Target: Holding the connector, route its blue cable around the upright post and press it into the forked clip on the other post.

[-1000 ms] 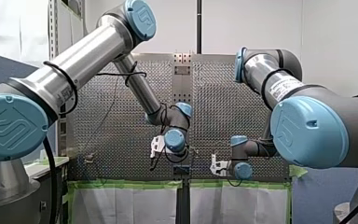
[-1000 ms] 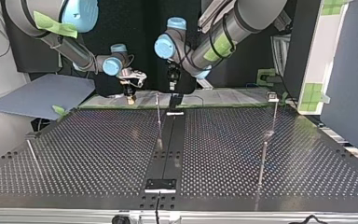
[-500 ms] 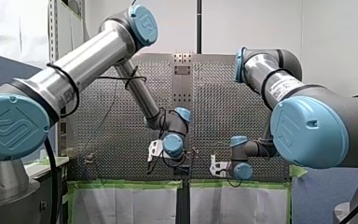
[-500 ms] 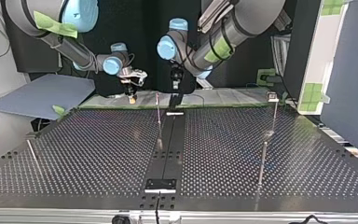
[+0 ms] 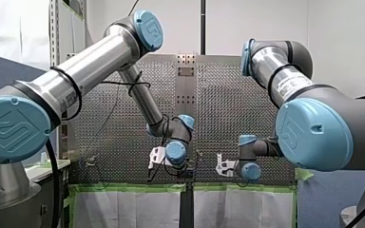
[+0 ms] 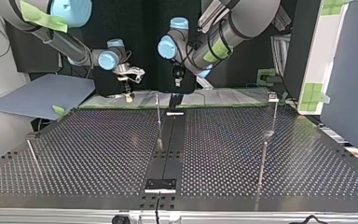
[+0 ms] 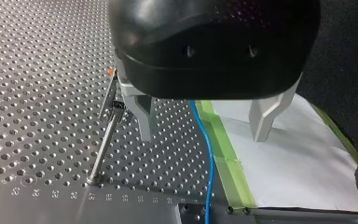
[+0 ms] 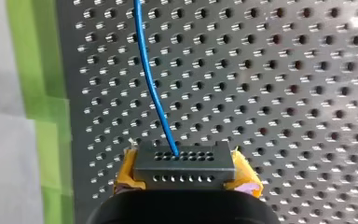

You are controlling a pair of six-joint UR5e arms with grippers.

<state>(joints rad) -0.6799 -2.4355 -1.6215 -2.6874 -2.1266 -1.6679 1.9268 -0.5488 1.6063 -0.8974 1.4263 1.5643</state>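
Observation:
My right gripper [image 8: 185, 173] has yellow pads and is shut on a dark grey connector [image 8: 184, 163]. A blue cable [image 8: 151, 88] leaves the connector and runs ahead over the perforated table [image 8: 284, 93]. In the top view my right gripper [image 6: 129, 94] hangs at the far edge, left of a thin upright post [image 6: 159, 119]. My left gripper [image 7: 205, 133] is open above the table, with the blue cable [image 7: 208, 149] lying on the table beneath the gap. An orange-tipped post [image 7: 103, 140] stands beside one finger. Another post with a small head [image 6: 273, 97] stands at the top view's right.
Green tape [image 7: 223, 144] and a white sheet [image 7: 289, 168] border the table under my left gripper. A black strip [image 6: 168, 149] runs down the table's middle. Further thin posts [image 6: 262, 168] [image 6: 32, 156] stand nearer the top view's camera. A grey board [image 6: 42, 95] lies at its left.
In the front view my left arm's wrist has sunk lower. My right gripper has shifted slightly toward the top view's left, still holding the connector.

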